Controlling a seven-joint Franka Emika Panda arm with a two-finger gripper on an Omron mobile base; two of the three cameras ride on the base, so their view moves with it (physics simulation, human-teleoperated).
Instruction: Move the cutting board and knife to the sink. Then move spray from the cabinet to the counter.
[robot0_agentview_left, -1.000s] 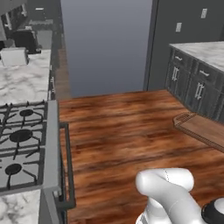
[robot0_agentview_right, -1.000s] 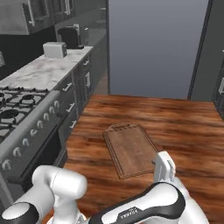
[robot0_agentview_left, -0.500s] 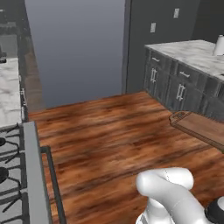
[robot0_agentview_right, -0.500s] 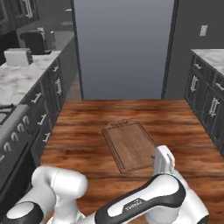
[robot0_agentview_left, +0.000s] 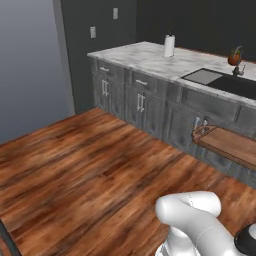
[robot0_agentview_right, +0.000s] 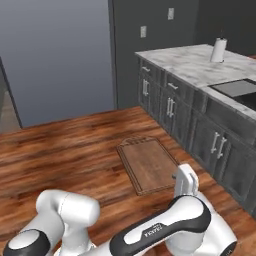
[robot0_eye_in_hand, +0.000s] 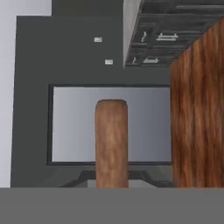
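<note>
I'm looking across a dark-walled kitchen with a reddish wood-plank floor; a pale blue-grey panel fills the wall on my left. Moving right, the counter runs back along the wall, white marble over grey wood-grain drawers, and from the right base camera I see the same counter on the right side. A white paper-towel roll stands upright toward its far end. Further right the sink is recessed in the marble, with a small red thing beside the tap that I can't identify. At the far right, the cutting board hangs level in the air in front of the drawers, below the sink's edge and well clear of the floor. From the right base camera the cutting board extends away from the gripper, whose fingers are clamped together on its near end. Through the hand camera the board shows edge-on as a brown strip.
</note>
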